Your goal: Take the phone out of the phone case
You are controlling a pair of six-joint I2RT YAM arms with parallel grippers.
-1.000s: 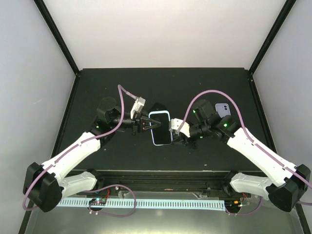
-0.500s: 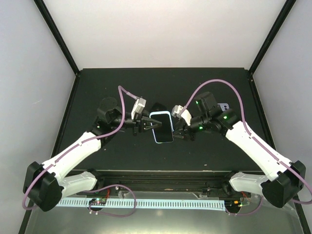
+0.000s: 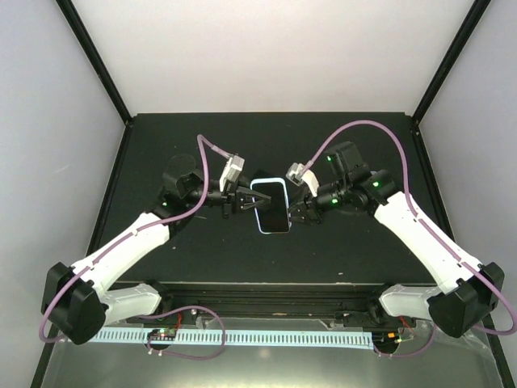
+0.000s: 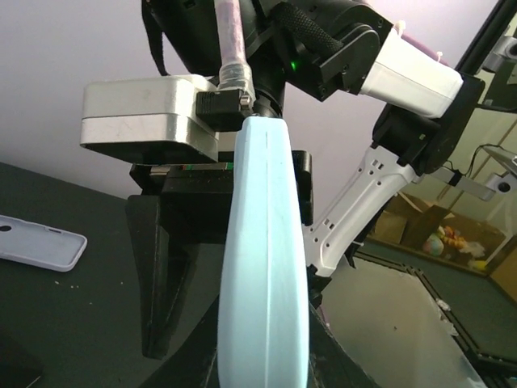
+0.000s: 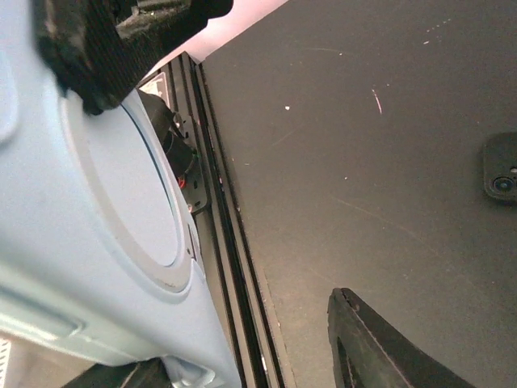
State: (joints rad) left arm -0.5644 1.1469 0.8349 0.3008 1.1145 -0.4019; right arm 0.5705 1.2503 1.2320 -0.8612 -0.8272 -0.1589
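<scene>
I work in a robotics lab cell: white wall panels (image 3: 266, 56) and black frame posts (image 3: 94, 61) enclose a black table (image 3: 266, 137), a slotted cable duct (image 3: 266, 337) along its near edge.

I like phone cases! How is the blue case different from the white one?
The blue case is held up off the table by the left gripper; the white case lies flat on it. The blue case is light blue; the white case is whitish. Both have rounded corners.
</scene>
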